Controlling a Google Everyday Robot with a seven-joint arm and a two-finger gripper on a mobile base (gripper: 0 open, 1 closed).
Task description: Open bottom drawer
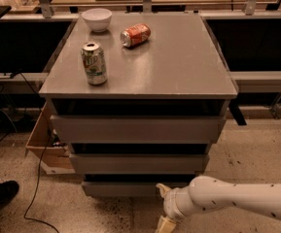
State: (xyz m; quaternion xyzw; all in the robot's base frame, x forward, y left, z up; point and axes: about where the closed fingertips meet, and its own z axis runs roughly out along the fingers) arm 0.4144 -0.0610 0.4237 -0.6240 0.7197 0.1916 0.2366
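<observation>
Camera view — gripper (163, 207) released, by bottom drawer (120, 189); speckled floor (259, 152), grey cabinet top (179, 67)

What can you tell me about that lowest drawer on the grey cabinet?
The bottom drawer shows a plain grey flat front with no handle, the lowest of three. It looks shut, with a dark gap above it. The open gripper sits at the end on the picture's right, one fingertip by the front; contact cannot be told.
</observation>
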